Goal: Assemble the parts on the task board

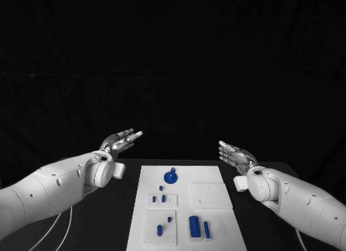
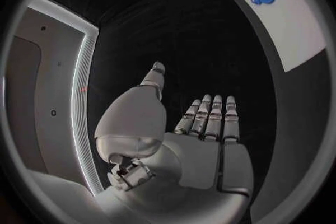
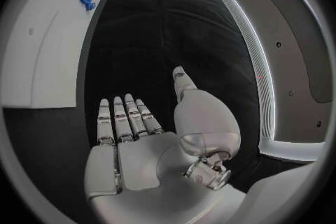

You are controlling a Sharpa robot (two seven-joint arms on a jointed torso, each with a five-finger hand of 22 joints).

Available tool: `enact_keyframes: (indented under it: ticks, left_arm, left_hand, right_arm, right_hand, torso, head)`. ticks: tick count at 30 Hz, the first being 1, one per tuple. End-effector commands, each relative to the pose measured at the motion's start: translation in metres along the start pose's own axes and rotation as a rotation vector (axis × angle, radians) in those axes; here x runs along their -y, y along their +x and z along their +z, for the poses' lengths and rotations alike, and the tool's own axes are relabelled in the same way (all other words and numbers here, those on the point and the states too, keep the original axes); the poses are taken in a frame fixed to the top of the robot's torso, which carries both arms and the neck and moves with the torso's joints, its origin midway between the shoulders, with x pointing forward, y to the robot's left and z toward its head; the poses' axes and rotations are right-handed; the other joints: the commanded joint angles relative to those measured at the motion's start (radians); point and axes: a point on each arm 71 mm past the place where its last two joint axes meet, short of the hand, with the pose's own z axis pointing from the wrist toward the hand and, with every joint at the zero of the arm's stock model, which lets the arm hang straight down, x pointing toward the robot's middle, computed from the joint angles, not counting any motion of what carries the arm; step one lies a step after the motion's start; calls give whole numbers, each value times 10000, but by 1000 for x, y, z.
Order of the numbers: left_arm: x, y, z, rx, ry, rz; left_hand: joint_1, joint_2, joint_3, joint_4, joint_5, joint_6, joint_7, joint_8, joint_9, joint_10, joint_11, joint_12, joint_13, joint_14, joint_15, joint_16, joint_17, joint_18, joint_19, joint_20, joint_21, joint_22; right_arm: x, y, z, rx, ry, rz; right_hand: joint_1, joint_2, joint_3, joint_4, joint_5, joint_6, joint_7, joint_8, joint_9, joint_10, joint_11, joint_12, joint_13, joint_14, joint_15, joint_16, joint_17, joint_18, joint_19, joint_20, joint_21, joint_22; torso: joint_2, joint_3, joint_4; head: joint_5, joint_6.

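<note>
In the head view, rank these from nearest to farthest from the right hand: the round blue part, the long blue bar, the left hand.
From the right hand:
1. Round blue part, at the task board's far end.
2. Left hand, beyond the board's other side.
3. Long blue bar, at the board's near end.

Two arms, smooth glossy white shells, rounded and thick toward the wrist. Left arm [image 1: 48, 189] carries small dark dots on its shell, screws or holes, cannot tell which; a thin white cable [image 1: 61, 236] hangs below it. Right arm [image 1: 305, 204] shows like dots. Each wrist ends in a round white cuff, the left one with a small white block on its side.

Left hand [image 2: 183, 148]: silver metal, flat plated palm, segmented fingers with paler tips, bulbous polished thumb base, exposed small metal fittings beneath it. Right hand [image 3: 150, 151]: same build, mirrored.
</note>
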Motion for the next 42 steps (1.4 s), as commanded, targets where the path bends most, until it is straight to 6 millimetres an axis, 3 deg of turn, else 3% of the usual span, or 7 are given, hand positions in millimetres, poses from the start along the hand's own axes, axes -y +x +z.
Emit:
enact_keyframes:
  ticks: [1,4,10,16,23,42]
  left_arm:
    - [-2,9,-6,264,244,-135]
    - [-8,21,-18,404,331,-372]
    - [-16,45,-46,714,479,-808]
    - [-19,68,-81,1091,601,-1217]
    - [-17,81,-104,1322,655,-1415]
    - [-17,82,-107,1352,661,-1437]
  left_hand:
    - [-9853,80,-91,4,-429,-2647,-287,-194,-167,-3483,-311,-188,-162,-3272,-364,-191,-180,-610,-2840,-650,-191,-306]
    - [-9853,80,-91,4,-429,-2647,-287,-194,-167,-3483,-311,-188,-162,-3272,-364,-191,-180,-610,-2840,-650,-191,-306]
    - [-9853,80,-91,4,-429,-2647,-287,-194,-167,-3483,-311,-188,-162,-3272,-364,-191,-180,-610,-2840,-650,-191,-306]
    - [-9853,80,-91,4,-429,-2647,-287,-194,-167,-3483,-311,-188,-162,-3272,-364,-191,-180,-610,-2840,-650,-191,-306]
    - [-9853,80,-91,4,-429,-2647,-287,-194,-167,-3483,-311,-188,-162,-3272,-364,-191,-180,-610,-2840,-650,-191,-306]
    - [-9853,80,-91,4,-429,-2647,-287,-194,-167,-3483,-311,-188,-162,-3272,-364,-191,-180,-610,-2840,-650,-191,-306]
  right_arm:
    - [-8,8,-2,325,-426,60]
    - [-15,22,-8,419,-725,13]
    - [-23,50,-26,624,-1174,-80]
    - [-27,81,-57,894,-1441,-232]
    - [-26,99,-82,1089,-1472,-386]
    - [-26,102,-87,1129,-1464,-424]
  right_hand:
    - [-7760,-241,-58,421,-953,-2888,-361,-193,-180,-3730,-396,-184,-170,-3244,-395,-210,-179,-770,-2659,-834,-225,-195]
    - [-7760,-241,-58,421,-953,-2888,-361,-193,-180,-3730,-396,-184,-170,-3244,-395,-210,-179,-770,-2659,-834,-225,-195]
    - [-7760,-241,-58,421,-953,-2888,-361,-193,-180,-3730,-396,-184,-170,-3244,-395,-210,-179,-770,-2659,-834,-225,-195]
    - [-7760,-241,-58,421,-953,-2888,-361,-193,-180,-3730,-396,-184,-170,-3244,-395,-210,-179,-770,-2659,-834,-225,-195]
    - [-7760,-241,-58,421,-953,-2888,-361,-193,-180,-3730,-396,-184,-170,-3244,-395,-210,-179,-770,-2659,-834,-225,-195]
    - [-7760,-241,-58,421,-953,-2888,-361,-193,-180,-3730,-396,-184,-170,-3244,-395,-210,-179,-770,-2659,-834,-225,-195]
  torso:
    - [-239,130,-120]
    - [-427,233,-212]
    - [-566,308,-280]
    - [-570,311,-282]
    - [-570,311,-282]
    - [-570,311,-282]
  head:
    - [65,-325]
    - [122,-622]
    - [164,-839]
    - [166,-847]
    - [166,-847]
    - [166,-847]
